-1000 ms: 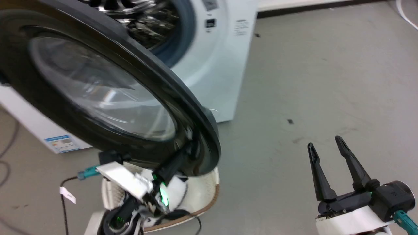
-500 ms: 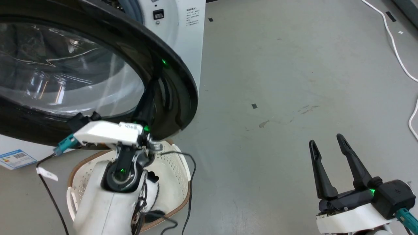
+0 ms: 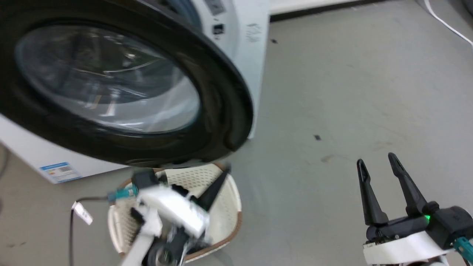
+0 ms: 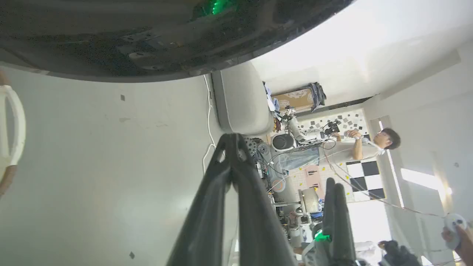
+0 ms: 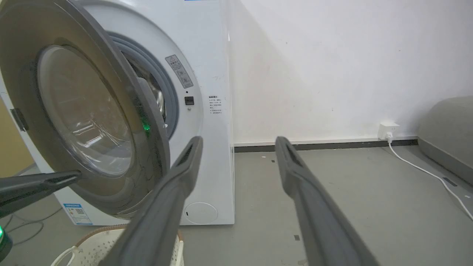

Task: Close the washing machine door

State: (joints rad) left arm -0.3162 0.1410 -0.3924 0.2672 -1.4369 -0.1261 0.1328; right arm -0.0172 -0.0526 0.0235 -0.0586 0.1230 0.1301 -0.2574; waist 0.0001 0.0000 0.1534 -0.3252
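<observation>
Washing machine door [image 3: 111, 81]: not latched. It stands ajar, swung partway out from the front of the washing machine [image 3: 255, 62]. In the right wrist view the gap at its free edge exposes the grey gasket [image 5: 168, 99]. Left gripper [image 3: 214, 188]: blurred in the head view, just below the door's lower rim and above the cream laundry basket [image 3: 231, 210]. In its own wrist view the fingers [image 4: 221, 177] meet at the tips with nothing between them, clear of the door's dark edge. Right gripper [image 3: 376, 158]: fingers spread wide, nothing held, over bare grey floor [image 3: 332, 92], well apart from the door on its left. A blue sticker [image 3: 61, 171] sits low on the machine's front.
</observation>
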